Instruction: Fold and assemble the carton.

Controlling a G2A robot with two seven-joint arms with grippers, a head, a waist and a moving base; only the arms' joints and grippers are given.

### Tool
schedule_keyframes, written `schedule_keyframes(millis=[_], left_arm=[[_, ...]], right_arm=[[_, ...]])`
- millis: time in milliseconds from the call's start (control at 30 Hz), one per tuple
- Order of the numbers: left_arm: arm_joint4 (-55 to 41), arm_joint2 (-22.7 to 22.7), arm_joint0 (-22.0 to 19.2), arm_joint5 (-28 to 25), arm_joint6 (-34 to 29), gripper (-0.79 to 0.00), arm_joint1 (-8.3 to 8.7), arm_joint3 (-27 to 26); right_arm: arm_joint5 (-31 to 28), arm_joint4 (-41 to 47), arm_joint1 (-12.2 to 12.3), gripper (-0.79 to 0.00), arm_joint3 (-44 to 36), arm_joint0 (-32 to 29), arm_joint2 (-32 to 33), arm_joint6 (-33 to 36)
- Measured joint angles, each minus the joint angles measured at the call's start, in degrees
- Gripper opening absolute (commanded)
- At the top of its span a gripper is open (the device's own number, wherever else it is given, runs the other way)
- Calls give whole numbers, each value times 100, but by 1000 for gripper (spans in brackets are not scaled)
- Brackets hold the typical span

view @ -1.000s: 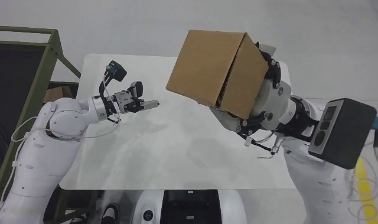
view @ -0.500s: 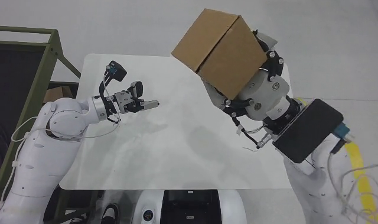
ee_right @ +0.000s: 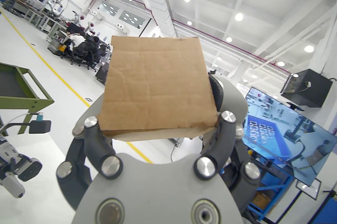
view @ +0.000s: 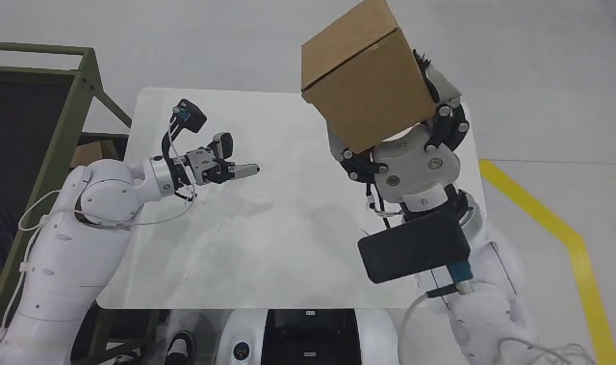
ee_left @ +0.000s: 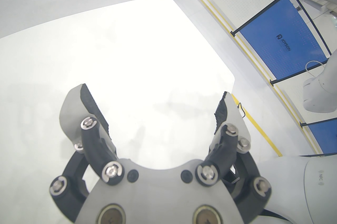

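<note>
The carton [view: 371,71] is formed into a box, and its visible faces are closed. The right jaws are clamped on its lower end and hold it tilted, clear of the worktop [view: 289,249], above the far right corner. The left jaws stand apart and empty over the worktop's left side. Judgement: assembly is nearly complete; the hidden flaps remain unverified, and set-down remains. The carton shows no print. The partition panels [ee_left: 284,51] carry a printed logo.

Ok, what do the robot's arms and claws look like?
The left arm and right arm are smooth rounded white shells with thin white cables. The left gripper has a grey base, black links, silver bolts and ridged black pads. The right gripper has the same base, links and bolts.
</note>
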Motion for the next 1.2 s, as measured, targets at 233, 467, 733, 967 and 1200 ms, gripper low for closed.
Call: schedule_keyframes(millis=[233, 467, 733, 967, 1200], left_arm=[[0, 0, 0, 0, 0, 0, 0, 0], [58, -54, 74, 60, 228, 0, -4, -68], [-6, -228, 114, 153, 282, 0, 14, -90], [-4, -225, 113, 151, 282, 0, 13, -90], [-4, -225, 113, 151, 282, 0, 13, -90]], right_arm=[[291, -535, -82, -785, 98, 27, -412, 349], [-425, 507, -111, -785, 208, 27, -252, 723], [-2276, 2098, 11, -785, 922, -240, 343, 1064], [-3458, 2840, 86, -785, 2105, -226, 446, 1389], [-4623, 2810, 109, -785, 3469, 165, 38, 1069]])
